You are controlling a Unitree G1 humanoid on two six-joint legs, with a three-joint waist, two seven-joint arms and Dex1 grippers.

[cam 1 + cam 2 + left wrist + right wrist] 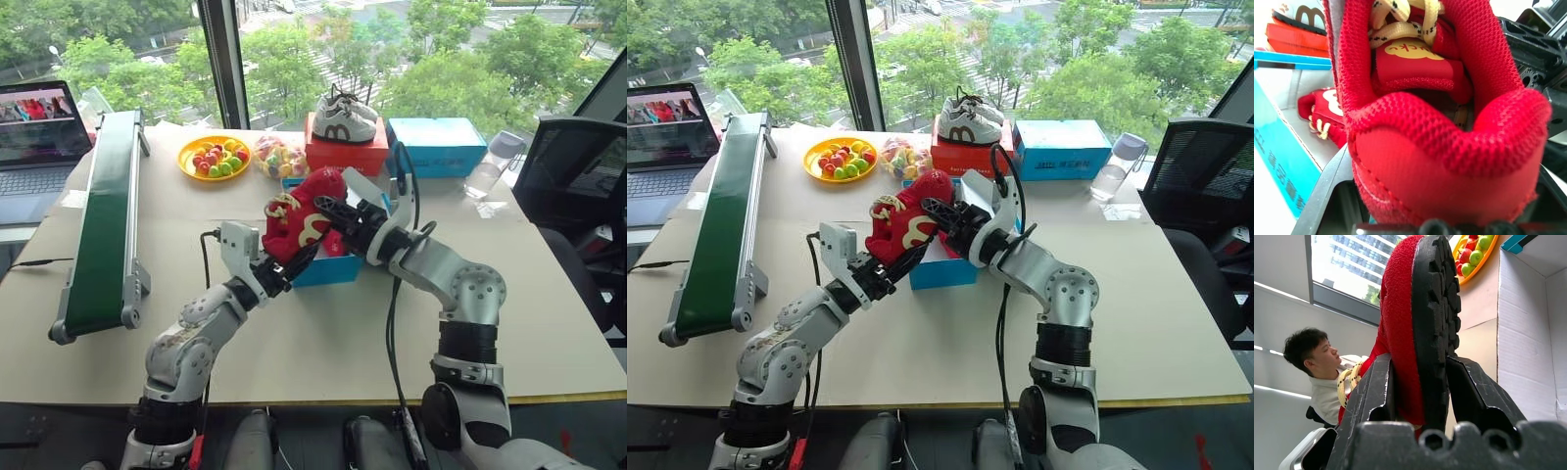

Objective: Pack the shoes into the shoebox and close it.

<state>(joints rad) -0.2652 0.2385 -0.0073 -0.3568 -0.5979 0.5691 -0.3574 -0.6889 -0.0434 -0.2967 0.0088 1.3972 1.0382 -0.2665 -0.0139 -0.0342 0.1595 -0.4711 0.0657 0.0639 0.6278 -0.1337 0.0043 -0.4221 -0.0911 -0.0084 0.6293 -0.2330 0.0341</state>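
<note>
Both the left gripper [294, 262] and the right gripper [328, 211] are clamped on one red shoe [299, 220], held just above the open shoebox [328, 269].

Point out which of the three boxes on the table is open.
The bright blue shoebox under the pincers, holding one red shoe. The red box and other blue box are shut.

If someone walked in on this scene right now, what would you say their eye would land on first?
Most likely the red shoe, held up in the middle of the table between both grippers, the right gripper clamping its sole edge. Just beneath it sits the open blue shoebox with the other red shoe already inside. Behind, white-and-grey sneakers rest on a red box.
</note>
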